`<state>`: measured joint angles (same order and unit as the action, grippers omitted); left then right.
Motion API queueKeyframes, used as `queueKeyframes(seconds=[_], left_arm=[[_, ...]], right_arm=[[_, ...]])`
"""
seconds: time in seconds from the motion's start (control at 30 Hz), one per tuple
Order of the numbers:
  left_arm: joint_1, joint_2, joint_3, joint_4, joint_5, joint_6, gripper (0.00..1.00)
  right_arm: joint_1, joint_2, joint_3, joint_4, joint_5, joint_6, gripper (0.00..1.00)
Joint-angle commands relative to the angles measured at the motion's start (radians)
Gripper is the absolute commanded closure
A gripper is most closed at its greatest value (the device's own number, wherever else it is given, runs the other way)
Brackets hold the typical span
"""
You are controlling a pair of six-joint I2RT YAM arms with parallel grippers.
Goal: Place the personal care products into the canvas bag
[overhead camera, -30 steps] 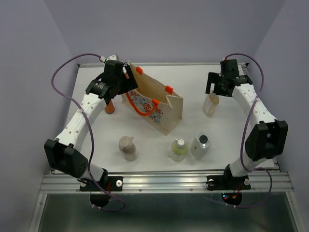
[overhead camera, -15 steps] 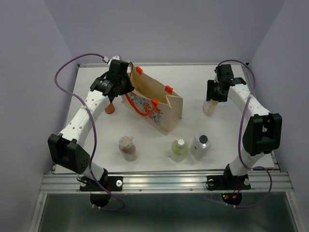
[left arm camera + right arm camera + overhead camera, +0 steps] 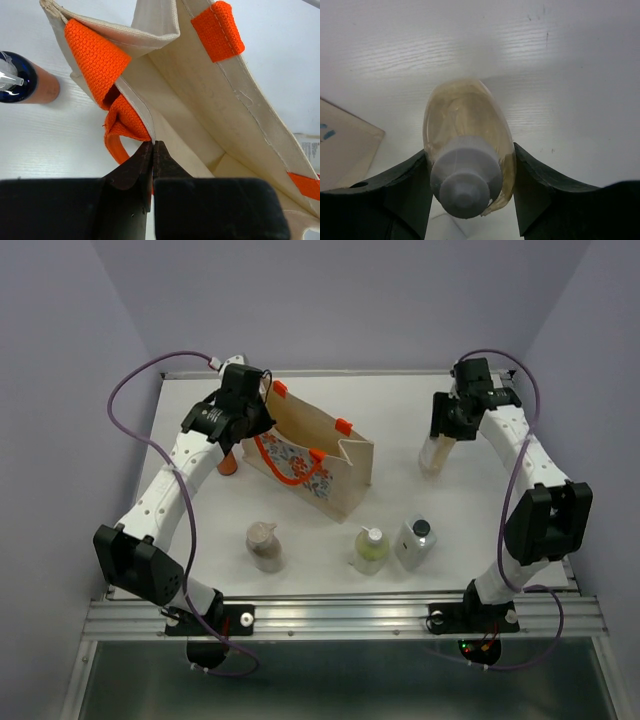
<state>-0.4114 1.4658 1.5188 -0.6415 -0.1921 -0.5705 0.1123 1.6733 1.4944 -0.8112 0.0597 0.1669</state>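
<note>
White counter (image 3: 400, 405) between pale lilac walls (image 3: 60, 340) fills the overhead view. At upper centre stands the beige canvas bag with orange handles and a floral side (image 3: 345, 480). The left pincer (image 3: 258, 428) meets its upper-left corner. An orange bottle with a dark blue cap (image 3: 228, 466) stands just left of the bag, partly under that arm. At upper right the right pincer (image 3: 442, 435) is on a translucent amber bottle (image 3: 434, 458), well apart from the bag. Across the lower middle are a tan-brown bottle (image 3: 265, 546), a pale green bottle with a white cap (image 3: 370, 551) and a whitish bottle with a dark cap (image 3: 414, 542). None is in the bag.

From the left wrist, the left pincer (image 3: 152, 146) is fully closed, nipping the canvas bag (image 3: 210, 105) at its rim with the very tips, beside a folded orange handle (image 3: 97, 57). The orange bottle (image 3: 42, 90) sits at the left edge. So shallow a bite could slip, or a hard pull could drag the bag into that bottle.

From the right wrist, the right pincer (image 3: 470, 167) is about half closed, both fingers pressed to the amber bottle (image 3: 465, 120) below its pale cap. Its smooth, rounded sides could twist or slide out in transit, and it may catch the bag's narrow mouth.
</note>
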Motion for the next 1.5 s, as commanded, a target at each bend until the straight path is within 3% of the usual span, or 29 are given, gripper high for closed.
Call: queueKeyframes(seconds=[0.0,0.2,0.37,0.63,0.7,0.97,1.3,1.47], left_arm=[[-0.006,-0.064,-0.008,0.034,-0.006,-0.011,0.98],[-0.006,-0.065,-0.023,0.031,-0.012,-0.014,1.0],[-0.006,-0.074,-0.06,0.052,-0.004,-0.032,1.0],[-0.007,-0.074,-0.066,0.049,-0.018,-0.058,1.0],[-0.007,-0.081,-0.069,0.048,-0.023,-0.069,1.0],[-0.01,-0.134,-0.115,0.065,-0.041,-0.104,1.0],[-0.01,-0.145,-0.121,0.077,-0.032,-0.101,1.0],[-0.01,-0.144,-0.109,0.085,-0.021,-0.106,1.0]], right_arm=[[0.033,-0.159,0.262,0.059,-0.144,0.049,0.99],[0.124,-0.233,0.414,0.173,-0.288,0.108,0.99],[0.325,-0.202,0.55,0.245,-0.25,0.235,0.99],[0.615,-0.049,0.658,0.248,-0.045,0.371,0.99],[0.657,-0.018,0.668,0.236,0.096,0.394,0.99],[0.733,0.038,0.576,0.251,0.423,0.517,0.99],[0.742,0.022,0.511,0.228,0.551,0.531,0.99],[0.742,0.026,0.497,0.224,0.511,0.519,0.99]])
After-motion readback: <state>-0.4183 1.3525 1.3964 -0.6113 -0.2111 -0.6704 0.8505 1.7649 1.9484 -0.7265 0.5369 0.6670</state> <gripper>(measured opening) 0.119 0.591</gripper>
